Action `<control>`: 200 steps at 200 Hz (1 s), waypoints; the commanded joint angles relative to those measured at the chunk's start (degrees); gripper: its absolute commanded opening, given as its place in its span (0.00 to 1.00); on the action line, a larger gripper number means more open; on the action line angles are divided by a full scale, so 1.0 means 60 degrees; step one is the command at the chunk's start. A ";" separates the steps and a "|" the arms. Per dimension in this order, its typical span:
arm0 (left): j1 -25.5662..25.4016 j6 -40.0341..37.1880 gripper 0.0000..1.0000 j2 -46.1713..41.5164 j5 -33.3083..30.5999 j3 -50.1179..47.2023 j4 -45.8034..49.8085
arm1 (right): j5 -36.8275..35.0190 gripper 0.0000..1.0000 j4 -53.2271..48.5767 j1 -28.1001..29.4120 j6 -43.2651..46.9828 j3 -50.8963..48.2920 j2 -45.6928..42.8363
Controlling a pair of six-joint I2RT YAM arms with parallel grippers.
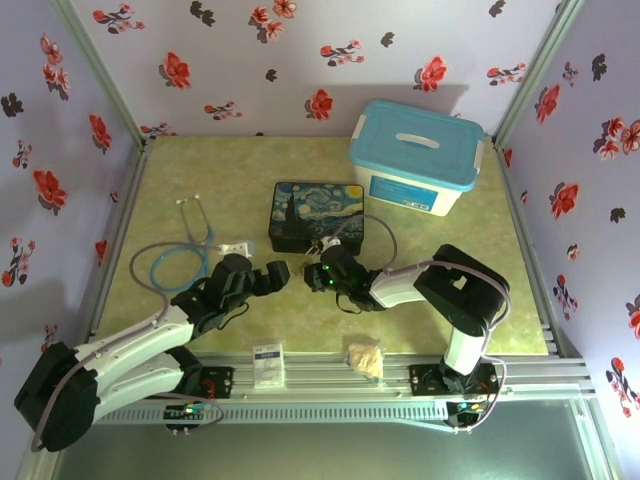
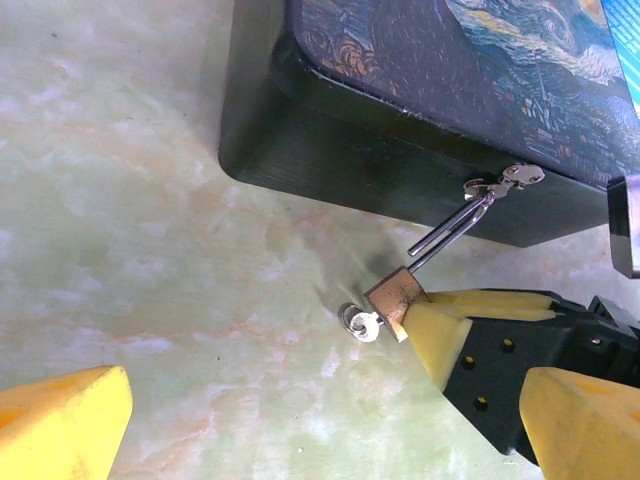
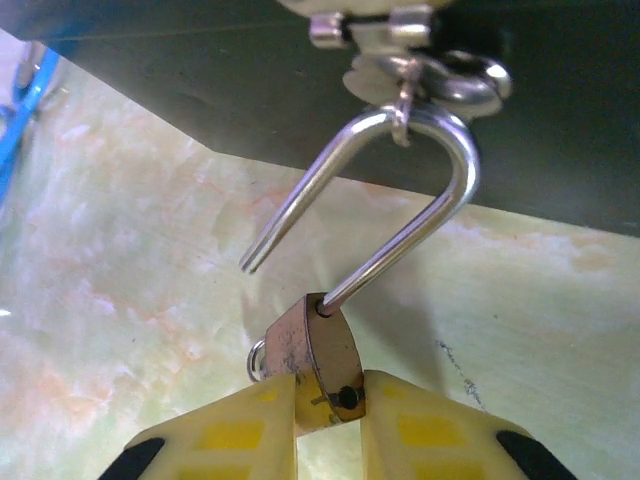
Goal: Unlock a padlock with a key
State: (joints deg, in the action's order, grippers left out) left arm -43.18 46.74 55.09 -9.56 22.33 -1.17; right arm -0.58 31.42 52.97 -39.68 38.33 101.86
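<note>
The small brass padlock (image 3: 318, 360) hangs by its silver shackle (image 3: 445, 190) from the hasp of the painted box (image 2: 420, 130). One shackle leg stands free of the body. My right gripper (image 3: 328, 400) is shut on the padlock body, one yellow pad on each side. The key (image 2: 362, 323) sticks out of the padlock's bottom with its small ring, just above the table. My left gripper (image 2: 320, 430) is open, low over the table a little short of the key, with nothing between its fingers. From above, both grippers (image 1: 280, 272) (image 1: 325, 270) meet in front of the box.
A white tub with a blue lid (image 1: 420, 155) stands at the back right. A stethoscope (image 1: 190, 240) lies to the left of the painted box. A white card (image 1: 268, 365) and a crumpled beige lump (image 1: 365, 358) lie at the near edge.
</note>
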 commanded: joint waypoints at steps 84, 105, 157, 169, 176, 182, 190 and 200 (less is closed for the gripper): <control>0.1236 -0.2795 1.00 0.2121 -0.0323 0.2631 0.0010 | 0.0214 0.04 0.2885 -0.0509 -0.2524 -0.1722 0.0020; 0.1456 -0.3063 1.00 0.3412 0.0221 0.3515 -0.0187 | 0.0232 0.03 0.3693 -0.0510 -0.3269 -0.1885 0.0344; 0.1578 -0.3945 0.89 0.5240 -0.0120 0.4863 0.0163 | -0.0087 0.00 0.6125 -0.0476 -0.4856 -0.2225 0.1675; 0.1600 -0.4135 0.86 0.5598 -0.0059 0.5031 0.0189 | -0.0241 0.00 0.6514 -0.0409 -0.4958 -0.2241 0.1877; 0.1601 -0.4185 0.84 0.5793 0.0000 0.5117 0.0256 | -0.0315 0.00 0.6678 -0.0384 -0.5015 -0.2239 0.1967; 0.1601 -0.4205 0.82 0.5928 0.0044 0.5155 0.0295 | -0.0430 0.00 0.6733 -0.0386 -0.5091 -0.2241 0.2006; 0.1604 -0.4169 0.80 0.6054 0.0119 0.5124 0.0257 | -0.0604 0.00 0.6801 -0.0360 -0.5141 -0.2271 0.1996; 0.1601 -0.4090 0.77 0.6179 0.0159 0.5042 0.0217 | -0.0766 0.00 0.6792 -0.0345 -0.5229 -0.2311 0.1985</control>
State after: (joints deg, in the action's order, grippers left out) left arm -33.93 24.16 89.95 -9.34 51.96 -0.45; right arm -0.21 70.78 50.63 -67.99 25.80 111.92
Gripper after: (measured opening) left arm 0.791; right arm 0.056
